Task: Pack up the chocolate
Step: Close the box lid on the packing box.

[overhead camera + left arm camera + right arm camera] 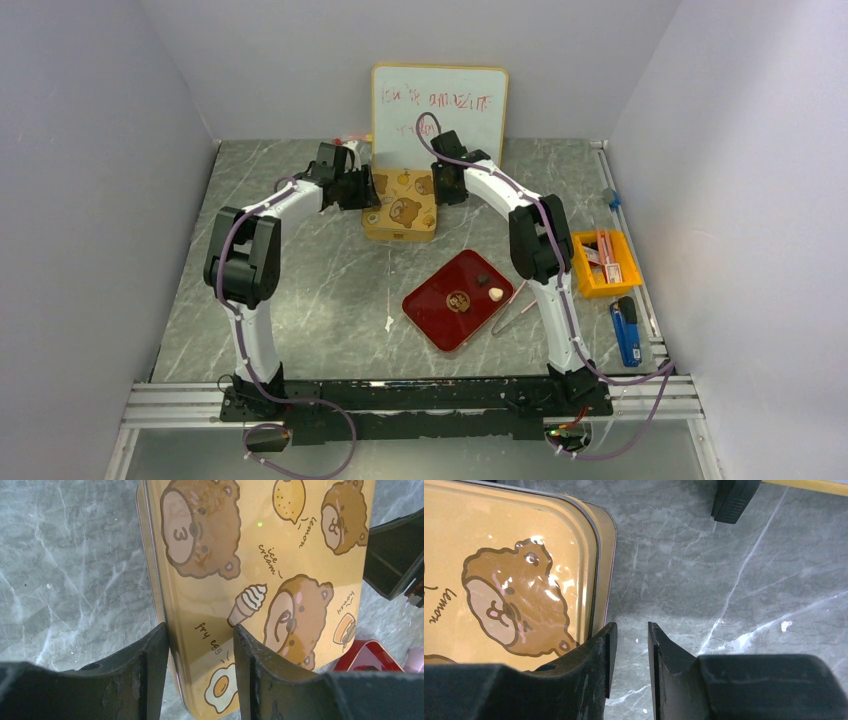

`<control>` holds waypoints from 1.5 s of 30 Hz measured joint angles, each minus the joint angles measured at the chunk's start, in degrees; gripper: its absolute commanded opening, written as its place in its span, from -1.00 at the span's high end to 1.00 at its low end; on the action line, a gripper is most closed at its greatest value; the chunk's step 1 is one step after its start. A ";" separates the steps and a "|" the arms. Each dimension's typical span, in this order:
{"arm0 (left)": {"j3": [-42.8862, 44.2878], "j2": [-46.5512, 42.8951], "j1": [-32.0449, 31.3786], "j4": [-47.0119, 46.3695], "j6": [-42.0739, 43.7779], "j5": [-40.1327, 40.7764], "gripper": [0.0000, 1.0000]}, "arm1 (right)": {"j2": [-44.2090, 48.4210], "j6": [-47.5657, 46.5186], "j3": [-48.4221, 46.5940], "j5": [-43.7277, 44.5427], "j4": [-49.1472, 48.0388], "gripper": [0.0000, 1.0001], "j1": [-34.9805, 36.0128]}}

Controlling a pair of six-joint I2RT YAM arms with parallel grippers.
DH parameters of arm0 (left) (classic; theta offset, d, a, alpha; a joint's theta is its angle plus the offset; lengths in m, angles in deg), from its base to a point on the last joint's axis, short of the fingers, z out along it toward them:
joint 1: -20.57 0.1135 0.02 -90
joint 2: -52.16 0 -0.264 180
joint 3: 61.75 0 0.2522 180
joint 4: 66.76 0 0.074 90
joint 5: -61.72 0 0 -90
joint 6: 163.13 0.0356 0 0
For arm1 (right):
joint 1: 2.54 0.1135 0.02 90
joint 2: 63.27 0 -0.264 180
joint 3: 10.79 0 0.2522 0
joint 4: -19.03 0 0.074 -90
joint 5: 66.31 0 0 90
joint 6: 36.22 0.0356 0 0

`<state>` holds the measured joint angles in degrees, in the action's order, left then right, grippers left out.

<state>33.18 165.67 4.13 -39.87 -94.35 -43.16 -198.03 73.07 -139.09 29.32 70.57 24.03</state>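
The yellow bear-print tin (400, 207) stands closed at the back of the table. My left gripper (358, 188) is at its left edge. In the left wrist view the left gripper (200, 626) is open across that edge of the tin (280, 540), one finger by the side wall and one above the lid. My right gripper (447, 185) is at the tin's right side. The right wrist view shows the right gripper (631, 625) open over bare table, its left finger beside the tin (499, 540). A dark chocolate (482, 279) and a cream chocolate (495, 294) lie on a red tray (440, 320).
A whiteboard (440, 100) leans on the back wall behind the tin. Pink tweezers (515, 305) lie right of the red tray. An orange bin (605, 262) and a blue tool (626, 330) sit along the right edge.
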 measured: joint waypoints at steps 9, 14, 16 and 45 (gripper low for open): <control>-1.01 0.02 -0.33 -1.92 0.37 -0.57 0.54 | -0.22 -0.48 -0.57 0.52 0.87 0.31 -0.24; -2.69 0.02 -0.33 -5.40 -0.42 -1.88 0.86 | -0.22 -0.92 -0.48 1.38 1.20 0.31 -0.50; -3.58 0.00 -0.33 -7.17 -0.96 -2.45 0.90 | -0.20 -1.11 -0.13 1.75 1.18 0.31 -0.63; -8.31 3.67 -1.29 -22.95 -10.80 -13.81 0.90 | 9.99 2.05 15.26 1.29 -4.59 0.30 -6.12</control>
<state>24.88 169.34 2.84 -62.82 -105.14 -56.97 -188.04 75.13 -123.83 30.60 65.98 17.91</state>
